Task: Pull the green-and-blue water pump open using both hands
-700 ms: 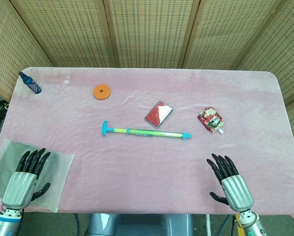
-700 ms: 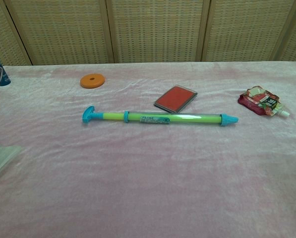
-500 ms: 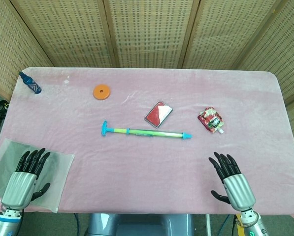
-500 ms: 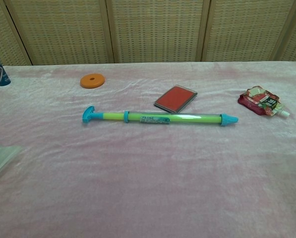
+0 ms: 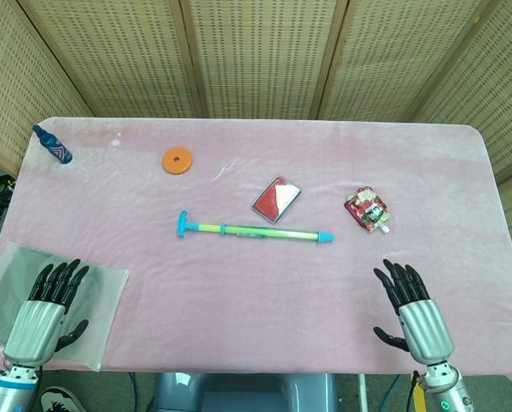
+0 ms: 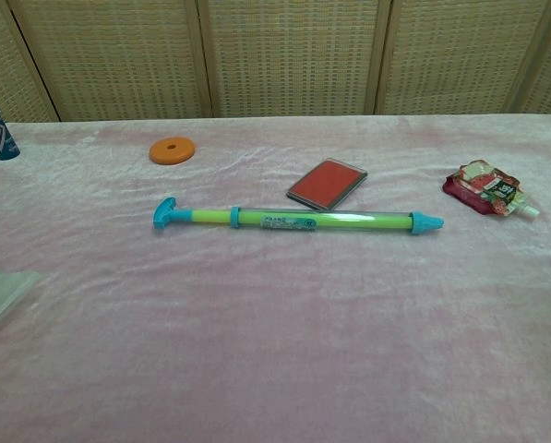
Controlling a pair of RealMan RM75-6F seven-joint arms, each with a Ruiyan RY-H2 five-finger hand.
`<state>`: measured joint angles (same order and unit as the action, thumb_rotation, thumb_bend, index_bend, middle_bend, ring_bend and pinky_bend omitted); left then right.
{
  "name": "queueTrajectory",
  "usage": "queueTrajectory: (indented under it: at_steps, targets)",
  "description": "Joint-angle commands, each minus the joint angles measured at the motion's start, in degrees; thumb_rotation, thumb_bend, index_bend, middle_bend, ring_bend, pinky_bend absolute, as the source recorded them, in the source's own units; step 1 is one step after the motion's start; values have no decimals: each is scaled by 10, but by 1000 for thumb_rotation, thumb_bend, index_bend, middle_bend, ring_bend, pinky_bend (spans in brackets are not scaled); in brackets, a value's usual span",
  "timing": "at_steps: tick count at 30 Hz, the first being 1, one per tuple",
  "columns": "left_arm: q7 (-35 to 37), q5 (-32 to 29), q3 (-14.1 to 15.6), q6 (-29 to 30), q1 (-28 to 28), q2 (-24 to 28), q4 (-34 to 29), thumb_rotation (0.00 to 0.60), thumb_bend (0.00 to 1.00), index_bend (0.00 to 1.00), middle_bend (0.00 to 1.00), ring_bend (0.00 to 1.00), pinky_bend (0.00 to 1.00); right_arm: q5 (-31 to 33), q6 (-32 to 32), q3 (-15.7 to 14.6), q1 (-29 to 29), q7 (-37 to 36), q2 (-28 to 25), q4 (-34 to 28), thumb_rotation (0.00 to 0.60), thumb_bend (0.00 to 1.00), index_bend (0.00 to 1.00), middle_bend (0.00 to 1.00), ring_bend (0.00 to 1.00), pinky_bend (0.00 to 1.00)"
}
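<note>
- The water pump (image 5: pixel 254 230) lies flat mid-bench, lengthwise left to right, T-handle toward the left and nozzle tip toward the right, so each end faces its own hand.
- The left hand (image 5: pixel 44 308) hovers at the near left edge over a clear plastic sheet (image 5: pixel 99 300), fingers spread, holding nothing.
- The right hand (image 5: pixel 415 312) hangs at the near right edge, fingers apart and empty, well apart from the pump.
- A red card case (image 5: pixel 276 199) sits just behind the tube, a red pouch (image 5: pixel 367 209) further right; I'd say both could crowd a reach for the nozzle end.
- The orange disc (image 5: pixel 177 160) and blue bottle (image 5: pixel 53 145) are off at the back left.
- The pump isn't gripped yet; the pull looks not begun.
</note>
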<state>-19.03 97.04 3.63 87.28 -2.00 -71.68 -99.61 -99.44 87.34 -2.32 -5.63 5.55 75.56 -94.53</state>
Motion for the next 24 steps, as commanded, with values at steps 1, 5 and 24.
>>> queueTrajectory:
  at_steps: [1,5,24]
  targets:
    - [-2,-1,-1,-1,0,-1,-1,600,248,0,0,0,0,1,0,1,0,-2,-1,0,600,227,6,0,0,10]
    - [-4,-4,-3,-1,-1,-2,-4,600,249,0,0,0,0,7,-1,4,-1,-10,-4,0,600,227,6,0,0,11]
    - [-179,-207,-155,-159,-148,-27,-100,600,264,116,656,565,537,24,0,16,-2,-32,-21,-7,600,227,6,0,0,14]
